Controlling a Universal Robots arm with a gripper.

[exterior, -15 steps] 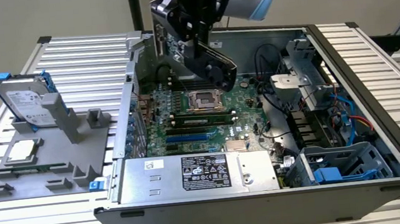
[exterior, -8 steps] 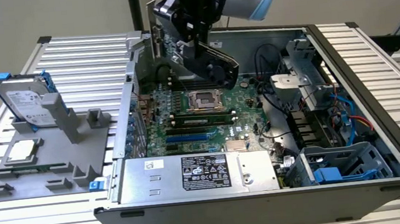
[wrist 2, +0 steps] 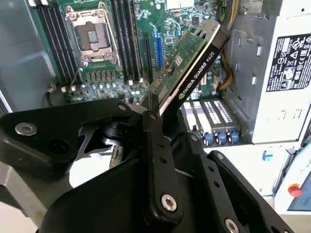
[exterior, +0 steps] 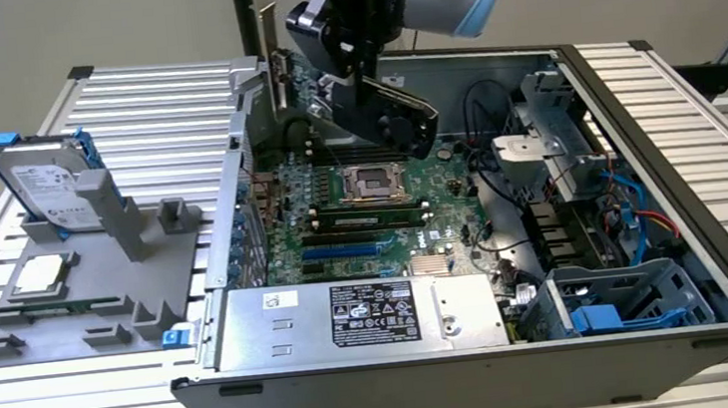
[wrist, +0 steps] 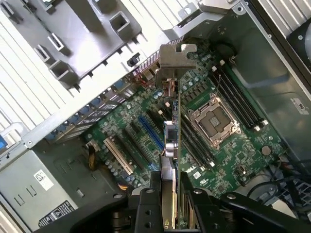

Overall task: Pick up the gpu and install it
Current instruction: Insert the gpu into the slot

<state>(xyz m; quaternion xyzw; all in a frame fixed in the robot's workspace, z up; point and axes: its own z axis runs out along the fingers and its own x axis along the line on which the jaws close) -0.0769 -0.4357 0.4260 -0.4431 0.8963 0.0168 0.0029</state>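
Now gripper [exterior: 355,83] clamped on gpu [exterior: 399,120], held on edge above motherboard [exterior: 366,229]; long axis slants, bracket [exterior: 274,57] toward the exterior view's left; case [exterior: 658,136] open on slatted table [exterior: 127,106].

gpu [wrist 2: 194,77] edge: white lettering | power supply [exterior: 270,338]: printed sticker | hard drive [exterior: 49,184]: label

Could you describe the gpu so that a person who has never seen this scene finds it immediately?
Start at the open computer case; over its green motherboard hangs the gripper. The gpu is the flat card clamped in it, tilted. Unlike the silver hard drive on the grey stand, it has a black shroud, a green board face and a silver end bracket.
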